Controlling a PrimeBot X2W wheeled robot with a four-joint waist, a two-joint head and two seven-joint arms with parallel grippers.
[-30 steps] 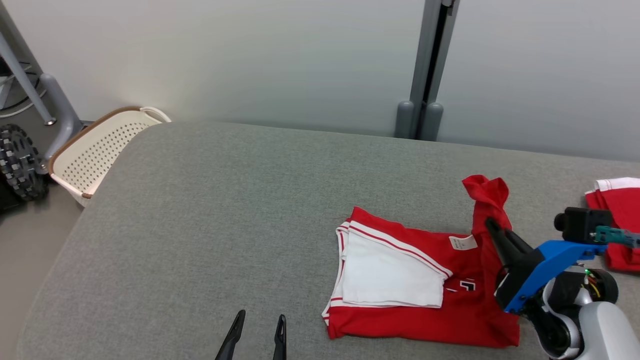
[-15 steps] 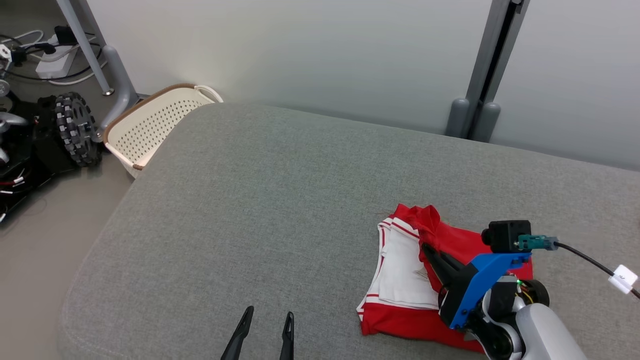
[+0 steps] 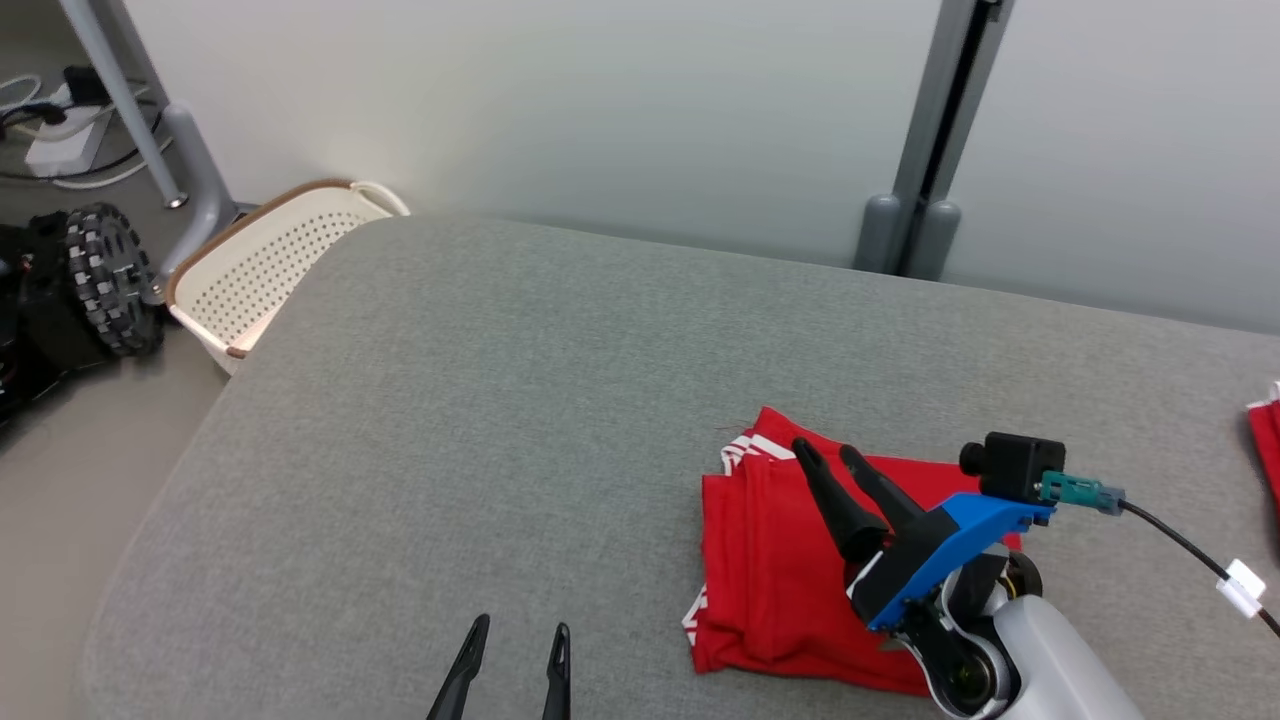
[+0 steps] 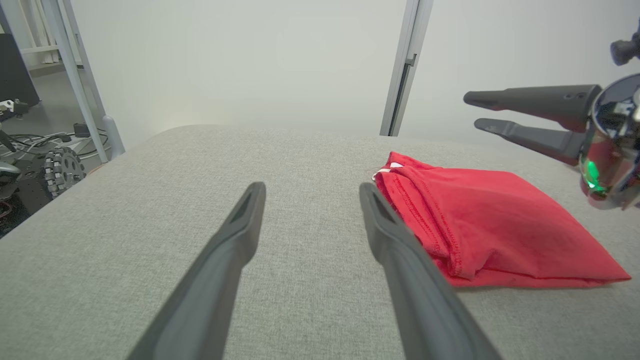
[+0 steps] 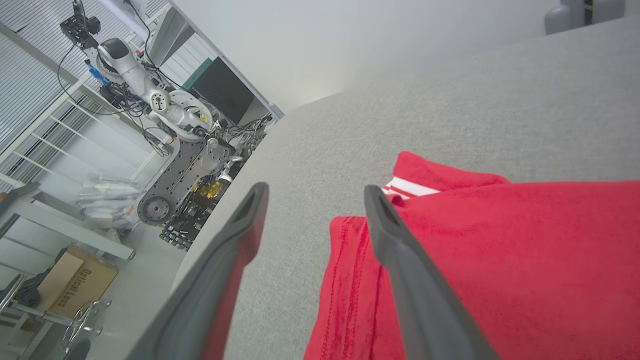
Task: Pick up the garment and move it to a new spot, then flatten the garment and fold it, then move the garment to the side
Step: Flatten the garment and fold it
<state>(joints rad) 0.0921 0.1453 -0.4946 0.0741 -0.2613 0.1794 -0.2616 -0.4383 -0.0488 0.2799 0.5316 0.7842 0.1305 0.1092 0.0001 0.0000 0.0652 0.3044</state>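
Right claw: released. Its two dark fingers stand parted with nothing between them, tips aimed toward 11 o'clock in the head view. It hangs over the garment. From the left wrist view, this claw sits clear above the cloth, not touching.

Left claw: released and empty, at 6 o'clock in the head view. It lies on the 9 o'clock side of the garment, apart from it, over bare bench.

Garment: red, folded into a compact rectangle, lying flat on the grey fabric-topped bench at about 4 o'clock in the head view. White stripe trim shows at its far corner toward 11 o'clock. A stitched hem runs along the folded edge facing the left claw. In the right wrist view the garment spreads under and to the 3 o'clock side of that claw's own fingers.

Basket: cream, perforated, brown-rimmed, on the floor off the bench corner at 10 o'clock.

Wheel: black, knobbly, at 9 o'clock, beyond the basket.

Second red cloth: cut off by the frame edge at 3 o'clock, well apart from the garment.

Post: grey, upright, behind the bench at 1 o'clock.
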